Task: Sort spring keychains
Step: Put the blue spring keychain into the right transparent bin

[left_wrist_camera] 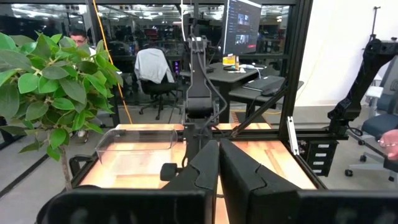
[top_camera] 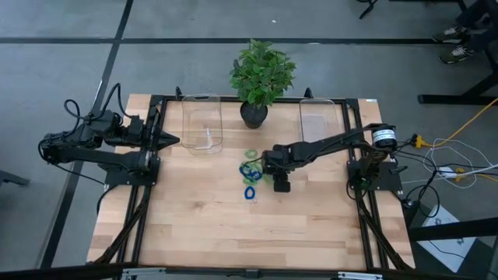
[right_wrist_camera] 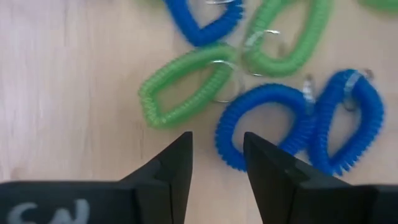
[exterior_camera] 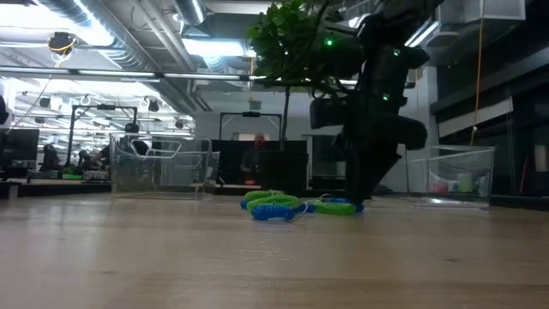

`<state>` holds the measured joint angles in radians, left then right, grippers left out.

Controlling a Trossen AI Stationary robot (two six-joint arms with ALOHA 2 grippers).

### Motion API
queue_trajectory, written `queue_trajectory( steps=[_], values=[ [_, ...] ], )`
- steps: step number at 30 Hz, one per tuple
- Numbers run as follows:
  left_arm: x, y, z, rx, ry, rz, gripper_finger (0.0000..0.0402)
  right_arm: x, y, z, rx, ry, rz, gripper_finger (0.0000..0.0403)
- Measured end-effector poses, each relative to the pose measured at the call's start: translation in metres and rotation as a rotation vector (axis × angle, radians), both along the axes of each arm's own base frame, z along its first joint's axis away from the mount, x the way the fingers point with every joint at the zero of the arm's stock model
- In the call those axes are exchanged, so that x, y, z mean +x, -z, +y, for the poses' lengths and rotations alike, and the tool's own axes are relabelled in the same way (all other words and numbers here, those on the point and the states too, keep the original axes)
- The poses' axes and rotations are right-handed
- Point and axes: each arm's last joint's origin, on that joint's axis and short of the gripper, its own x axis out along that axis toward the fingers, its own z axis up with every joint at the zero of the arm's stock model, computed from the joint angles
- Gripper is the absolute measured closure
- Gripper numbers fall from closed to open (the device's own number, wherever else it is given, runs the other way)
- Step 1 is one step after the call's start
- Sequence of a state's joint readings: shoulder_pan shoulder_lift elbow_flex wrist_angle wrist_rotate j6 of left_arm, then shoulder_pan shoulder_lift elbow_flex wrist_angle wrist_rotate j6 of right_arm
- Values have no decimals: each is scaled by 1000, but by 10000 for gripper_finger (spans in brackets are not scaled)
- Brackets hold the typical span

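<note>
Right gripper [right_wrist_camera: 214, 165] hangs just above the spring keychains [right_wrist_camera: 261, 99], jaws parted and empty; a green loop [right_wrist_camera: 186, 84] and a blue loop [right_wrist_camera: 264, 124] lie beside its tips. That pile sits mid-table, with bare wood [top_camera: 257, 233] all round. Left gripper [left_wrist_camera: 217, 171] waits at the table's left edge, jaws closed, empty.

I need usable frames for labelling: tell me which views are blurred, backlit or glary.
Right wrist view: the keychains are soft, slightly smeared. Low view: the right arm and plant are dark silhouettes against bright ceiling lights. Left wrist view: window glare on the right. High view: evenly lit, sharp.
</note>
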<state>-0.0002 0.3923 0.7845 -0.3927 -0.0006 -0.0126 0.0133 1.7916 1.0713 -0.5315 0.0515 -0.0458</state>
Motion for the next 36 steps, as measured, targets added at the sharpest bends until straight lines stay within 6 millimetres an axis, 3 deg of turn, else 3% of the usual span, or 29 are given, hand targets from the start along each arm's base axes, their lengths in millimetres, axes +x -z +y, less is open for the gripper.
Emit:
queue_trajectory(
  steps=[12, 16, 22, 26, 30, 36],
  values=[
    [0, 0, 0, 0, 0, 0, 392, -10, 15, 1, 23, -22, -11, 265],
    [0, 0, 0, 0, 0, 0, 393, -9, 16, 1, 36, 18, -19, 298],
    [0, 0, 0, 0, 0, 0, 389, -8, 16, 1, 58, 86, -40, 379],
    [0, 0, 0, 0, 0, 0, 392, -7, 16, 0, 75, 134, -46, 386],
    [0, 0, 0, 0, 0, 0, 392, -8, 11, 1, 95, 178, -62, 376],
    [0, 0, 0, 0, 0, 0, 389, -12, -11, 1, 171, 213, -133, 396]
  ],
)
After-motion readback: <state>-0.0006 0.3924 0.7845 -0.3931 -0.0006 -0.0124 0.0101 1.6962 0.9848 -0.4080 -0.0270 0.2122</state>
